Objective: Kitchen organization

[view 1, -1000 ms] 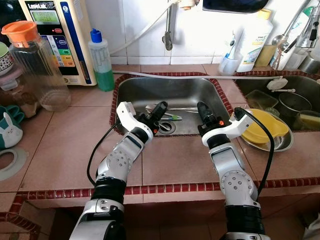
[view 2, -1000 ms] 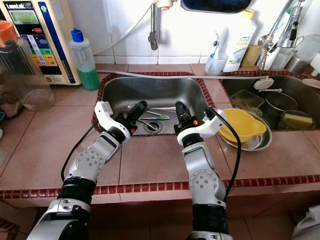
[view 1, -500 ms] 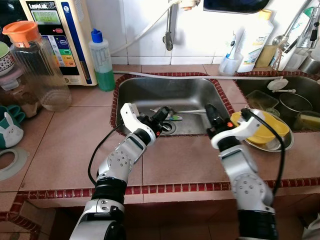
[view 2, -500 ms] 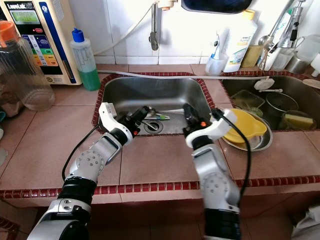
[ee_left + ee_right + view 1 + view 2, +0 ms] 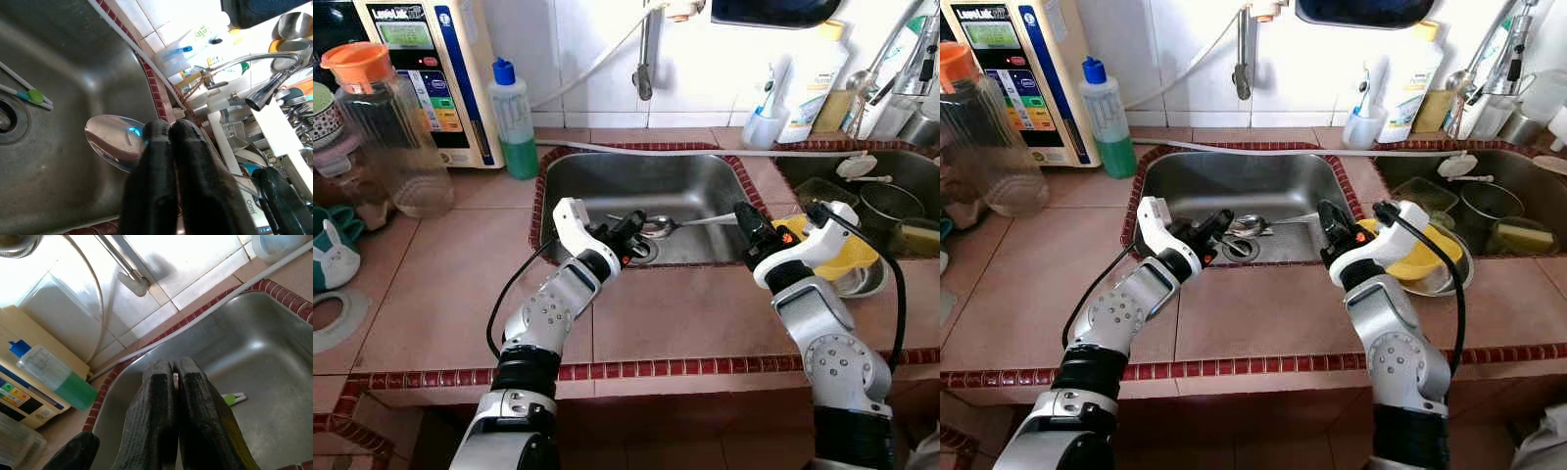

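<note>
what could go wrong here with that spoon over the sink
1. The spoon seems pinched only at its handle tip, in the right gripper. If the right arm moves unevenly, it could slip and drop into the sink.
2. The right arm sits against the yellow bowl at the sink's edge and could knock it.
</note>
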You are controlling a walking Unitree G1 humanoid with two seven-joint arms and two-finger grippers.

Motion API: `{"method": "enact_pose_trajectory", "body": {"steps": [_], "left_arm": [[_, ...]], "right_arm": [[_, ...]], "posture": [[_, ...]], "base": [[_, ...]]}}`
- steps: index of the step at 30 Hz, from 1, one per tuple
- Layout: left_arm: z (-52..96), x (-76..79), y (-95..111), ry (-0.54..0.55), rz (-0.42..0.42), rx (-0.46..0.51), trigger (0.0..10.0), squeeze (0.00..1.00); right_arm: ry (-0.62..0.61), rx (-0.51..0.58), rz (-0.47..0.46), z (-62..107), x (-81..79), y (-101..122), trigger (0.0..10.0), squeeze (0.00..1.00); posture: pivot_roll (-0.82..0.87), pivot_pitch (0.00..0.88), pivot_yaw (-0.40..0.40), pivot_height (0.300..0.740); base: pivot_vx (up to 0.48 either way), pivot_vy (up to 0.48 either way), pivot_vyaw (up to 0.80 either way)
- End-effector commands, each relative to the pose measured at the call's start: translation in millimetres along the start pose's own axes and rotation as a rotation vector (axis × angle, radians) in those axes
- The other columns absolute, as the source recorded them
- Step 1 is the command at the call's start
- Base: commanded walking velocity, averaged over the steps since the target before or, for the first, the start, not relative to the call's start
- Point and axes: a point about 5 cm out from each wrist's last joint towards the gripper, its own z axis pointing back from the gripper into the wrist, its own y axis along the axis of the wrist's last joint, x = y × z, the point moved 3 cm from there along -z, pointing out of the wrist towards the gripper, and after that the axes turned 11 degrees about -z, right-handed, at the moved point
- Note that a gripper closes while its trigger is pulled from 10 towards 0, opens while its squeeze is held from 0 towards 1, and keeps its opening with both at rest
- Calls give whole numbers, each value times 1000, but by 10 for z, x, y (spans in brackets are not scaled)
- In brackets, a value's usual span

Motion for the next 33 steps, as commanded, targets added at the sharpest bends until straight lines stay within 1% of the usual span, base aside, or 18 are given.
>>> {"method": "enact_pose_trajectory", "body": {"steps": [1,7,14,17,18,23,25,27,28,30,33], "left_arm": [[-58,139,-76,-34,18,-8,0,0],[-72,163,-79,-35,30,0,0,0],[-109,208,-60,-37,40,17,0,0],[-120,207,-32,-35,38,28,0,0],[-129,211,-6,-32,41,38,0,0],[-188,255,96,-30,67,78,0,0],[-216,298,123,-42,70,88,0,0],[-240,341,147,-54,69,95,0,0],[-265,380,170,-64,70,100,0,0],[-281,405,189,-70,72,105,0,0],[-305,448,238,-82,75,120,0,0]], "right_arm": [[43,30,10,-10,-129,107,10000,0],[37,41,-7,25,-133,102,10000,0],[25,68,-42,89,-135,39,10000,0],[24,80,-19,104,-149,23,10000,0],[18,90,-36,118,-148,17,10000,0],[1,104,-51,171,-137,-46,10000,0],[-15,139,-71,188,-131,-37,10000,0],[-17,184,-72,182,-145,17,10000,0],[-21,227,-80,164,-156,82,10000,0],[-21,254,-89,151,-169,131,10000,0],[-15,275,-71,141,-191,179,10000,0]], "posture": [[47,0,18,740],[43,0,18,740],[40,0,20,740],[37,0,21,740],[36,0,22,740],[35,0,22,740],[33,0,22,740],[30,0,23,740],[27,0,25,740],[24,0,29,740],[24,0,32,740]], "base": [[0,0,0],[0,0,0],[0,0,0],[0,0,0],[0,0,0],[0,0,0],[0,0,0],[0,0,0],[0,0,0],[0,0,0],[0,0,0]]}}
